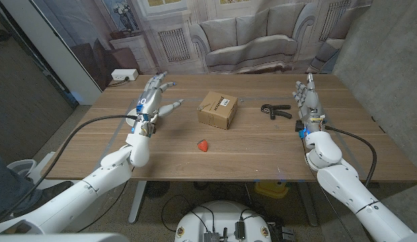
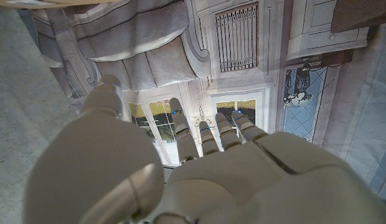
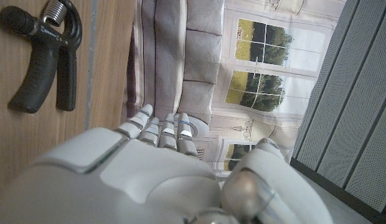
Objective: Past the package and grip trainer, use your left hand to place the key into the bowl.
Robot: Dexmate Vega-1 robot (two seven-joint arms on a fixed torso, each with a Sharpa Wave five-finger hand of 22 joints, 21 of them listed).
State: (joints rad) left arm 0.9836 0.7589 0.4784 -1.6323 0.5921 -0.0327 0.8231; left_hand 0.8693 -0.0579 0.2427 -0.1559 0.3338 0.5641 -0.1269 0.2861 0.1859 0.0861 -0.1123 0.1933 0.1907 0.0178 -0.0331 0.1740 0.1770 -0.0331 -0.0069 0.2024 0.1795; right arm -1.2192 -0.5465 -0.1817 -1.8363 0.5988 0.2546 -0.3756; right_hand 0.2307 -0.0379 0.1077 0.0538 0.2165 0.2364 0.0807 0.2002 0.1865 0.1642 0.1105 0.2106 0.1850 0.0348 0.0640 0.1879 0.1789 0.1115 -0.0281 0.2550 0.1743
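Brown cardboard package [image 1: 217,109] with a white label lies on the wooden table [image 1: 249,151], right of the left hand [image 1: 155,101], whose fingers are spread and hold nothing. A black grip trainer [image 1: 276,111] lies just left of the right hand [image 1: 307,101], likewise empty with fingers extended. A small red object [image 1: 204,144] sits nearer the robot, between both hands.

Count on the table [image 1: 262,154]: 1 cardboard package [image 1: 217,109], mid-table toward the far edge; 1 black grip trainer [image 1: 275,110], toward the right edge, also in the right wrist view [image 3: 45,56]; 1 small red item [image 1: 204,144], nearer the front edge, can't tell what it is. 2 robot hands: left hand [image 1: 155,101] near the far left corner, right hand [image 1: 308,101] by the right edge
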